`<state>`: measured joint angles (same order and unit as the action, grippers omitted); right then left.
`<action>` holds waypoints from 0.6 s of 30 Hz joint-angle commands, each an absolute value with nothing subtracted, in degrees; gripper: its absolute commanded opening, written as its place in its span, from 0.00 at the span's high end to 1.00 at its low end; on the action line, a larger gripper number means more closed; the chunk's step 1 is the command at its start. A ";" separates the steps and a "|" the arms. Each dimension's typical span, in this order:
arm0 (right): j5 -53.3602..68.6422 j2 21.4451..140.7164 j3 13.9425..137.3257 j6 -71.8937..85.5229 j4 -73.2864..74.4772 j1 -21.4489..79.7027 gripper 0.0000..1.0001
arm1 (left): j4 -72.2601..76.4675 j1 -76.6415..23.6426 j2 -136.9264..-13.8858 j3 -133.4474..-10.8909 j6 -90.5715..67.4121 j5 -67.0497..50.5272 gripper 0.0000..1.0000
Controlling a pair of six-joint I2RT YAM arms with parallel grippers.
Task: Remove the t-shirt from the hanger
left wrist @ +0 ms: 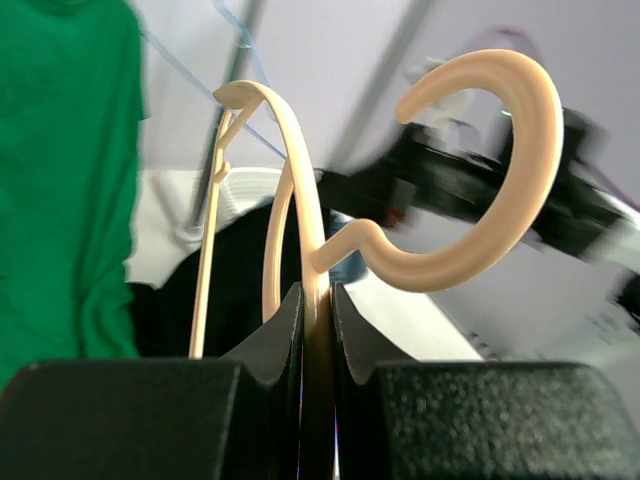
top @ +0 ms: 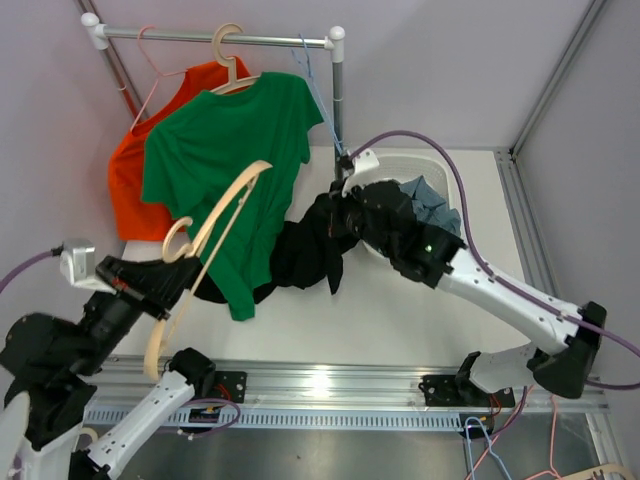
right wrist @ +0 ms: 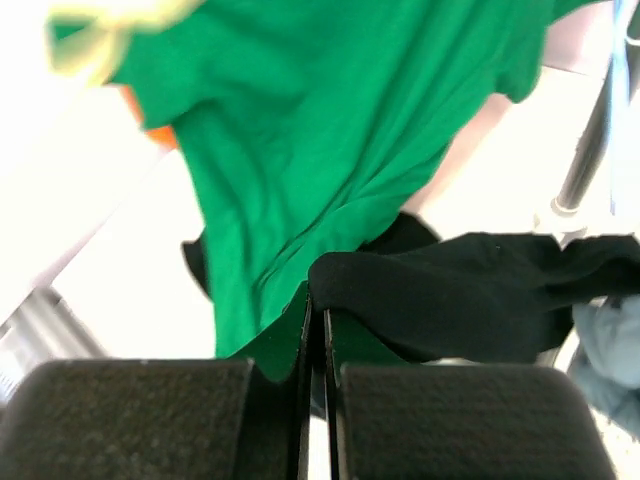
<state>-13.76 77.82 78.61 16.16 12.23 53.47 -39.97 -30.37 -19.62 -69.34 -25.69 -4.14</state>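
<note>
Left gripper (left wrist: 317,305): fingers clamped tight on the bare wooden hanger (left wrist: 528,150), whose hook rises above the tips. Right gripper (right wrist: 318,310): fingers pressed together, pinching the black t-shirt (right wrist: 470,290), which trails to their right, clear of the hanger.

The left gripper (left wrist: 318,300) is pinching a tan hanger (left wrist: 308,220) between its two dark fingers (left wrist: 278,335), with the hook (left wrist: 530,130) curling up to the right of the fingertips. A green shirt (left wrist: 60,180) is hanging off to their left. Black cloth (left wrist: 240,270) is lying just beyond them. A blurred dark arm (left wrist: 450,190) is showing behind the hook.
</note>
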 commanded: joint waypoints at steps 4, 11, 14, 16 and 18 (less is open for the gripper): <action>-18.65 68.11 86.56 13.28 16.18 50.74 1.00 | -38.06 -30.24 -45.31 -79.33 -24.78 4.22 0.99; -23.65 74.61 99.22 -11.05 -11.60 47.48 1.00 | -41.63 -26.82 -61.12 -99.25 -25.49 7.12 0.99; -20.84 82.74 112.94 -14.85 -15.91 44.13 1.00 | -44.03 -25.49 -66.60 -104.92 -24.44 7.29 0.99; -20.13 88.56 124.05 -15.81 -12.76 41.49 1.00 | -44.30 -24.70 -67.41 -106.78 -23.82 8.34 0.99; -19.60 95.26 135.41 -16.78 -12.30 39.74 1.00 | -44.39 -23.82 -67.94 -107.14 -23.73 8.96 0.99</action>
